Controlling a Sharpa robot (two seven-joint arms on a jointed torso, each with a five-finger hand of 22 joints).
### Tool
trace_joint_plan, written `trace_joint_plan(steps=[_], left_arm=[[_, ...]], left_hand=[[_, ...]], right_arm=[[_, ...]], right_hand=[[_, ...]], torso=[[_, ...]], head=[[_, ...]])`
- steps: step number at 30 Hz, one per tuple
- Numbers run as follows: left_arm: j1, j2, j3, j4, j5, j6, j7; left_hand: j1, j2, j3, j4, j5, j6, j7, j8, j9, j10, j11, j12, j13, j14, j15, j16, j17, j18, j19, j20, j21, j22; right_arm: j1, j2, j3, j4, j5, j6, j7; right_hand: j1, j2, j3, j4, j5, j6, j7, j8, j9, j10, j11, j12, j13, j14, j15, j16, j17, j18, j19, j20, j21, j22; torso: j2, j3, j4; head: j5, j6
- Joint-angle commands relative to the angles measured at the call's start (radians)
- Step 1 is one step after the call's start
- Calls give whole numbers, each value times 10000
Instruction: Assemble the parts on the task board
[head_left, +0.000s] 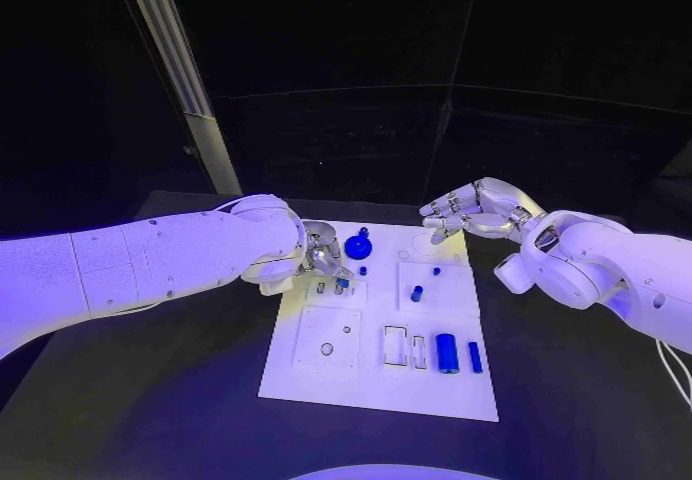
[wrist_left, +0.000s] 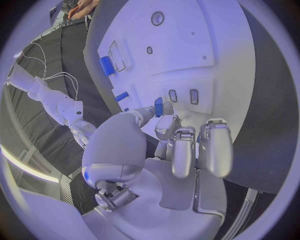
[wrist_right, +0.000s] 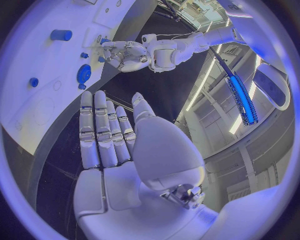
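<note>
The white task board (head_left: 378, 385) lies in the middle of the black table. My left hand (head_left: 306, 262) hangs over the board's far left part and pinches a small blue part (wrist_left: 159, 106) between thumb and a finger, close to two small slots (wrist_left: 193, 96); the same part shows below the fingers (head_left: 342, 285). My right hand (head_left: 470, 215) hovers over the board's far right corner with fingers partly curled and nothing in it; its palm (wrist_right: 109, 135) is bare. A round blue knob (head_left: 358, 245) stands between the hands. Two blue cylinders (head_left: 449, 353) lie near the right edge.
A small blue peg (head_left: 417, 293) and another (head_left: 436, 270) stand in a raised square on the right half. A raised white plate (head_left: 329, 338) with a hole sits at the near left, with two rectangular frames (head_left: 395, 344) beside it. Black table (head_left: 173, 400) surrounds the board.
</note>
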Motion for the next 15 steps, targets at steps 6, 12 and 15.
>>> trace_joint_plan(steps=[6, 12, 15], left_arm=[[-150, -36, -8, 81, -817, -828, 47], [-260, -32, -12, 65, -876, -724, -162], [-312, -21, -13, 16, -886, -652, -230]], left_hand=[[-38, 34, 1854, -1807, 47, -35, 18, 37, 9, 78, 7, 18, -5, 1057, -12, 31, 2633, -154, 35, 9, 56, 196], [-45, 26, 1865, -1817, 44, -35, 17, 40, 13, 79, 6, 17, -9, 1057, -13, 31, 2633, -153, 34, 8, 54, 192], [-49, 20, 1872, -1823, 43, -35, 17, 42, 15, 80, 6, 15, -11, 1057, -13, 31, 2633, -153, 33, 7, 52, 190]], right_arm=[[21, -23, 5, 20, 0, 83, 71], [20, -33, 5, 20, -1, 86, 82], [20, -37, 5, 20, -1, 86, 87]], right_hand=[[-46, 94, -38, 5, 43, -84, 30, -32, -8, -51, 0, 12, -27, 10, 86, -54, -33, 116, 69, 42, -61, -18], [-46, 94, -38, 5, 43, -84, 30, -32, -8, -51, 0, 12, -27, 10, 86, -54, -33, 116, 69, 42, -61, -18], [-52, 99, -38, 9, 44, -87, 30, -32, -8, -55, 2, 14, -32, 9, 87, -56, -41, 116, 69, 44, -67, -21]], torso=[[3, 4, -41], [7, -1, -45], [10, 0, -39]], head=[[72, -1], [66, -14], [64, -19]])
